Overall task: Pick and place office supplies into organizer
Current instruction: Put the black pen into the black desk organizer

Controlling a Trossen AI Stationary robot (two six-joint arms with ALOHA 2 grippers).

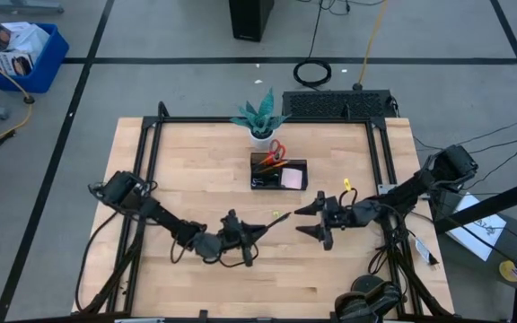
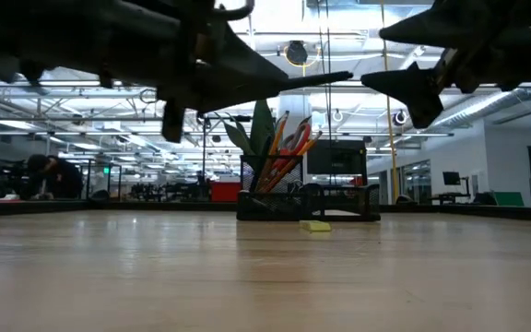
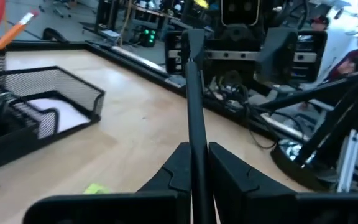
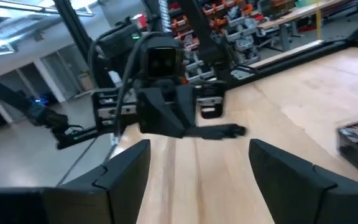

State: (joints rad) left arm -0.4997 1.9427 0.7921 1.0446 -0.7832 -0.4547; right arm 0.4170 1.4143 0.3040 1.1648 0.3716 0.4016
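While our left gripper [image 3: 191, 165] hovers over the bench [image 1: 205, 278], jaws clamped on a thin black pen [image 3: 194, 106], our right gripper [image 1: 311, 220] faces it with jaws spread wide and empty. Beyond both, the organizer [image 1: 279, 174] holds scissors [image 1: 276, 150] and a pink pad [image 1: 293, 178].

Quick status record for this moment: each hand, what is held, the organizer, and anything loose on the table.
left hand: shut on a black pen, raised above the table, pointing toward the right hand
right hand: open, empty, facing the left hand
organizer: below the potted plant; scissors and orange pencils upright in the taller part, pink sticky-note pad in the lower part
loose: yellow-green clip on the table, in front of the organizer
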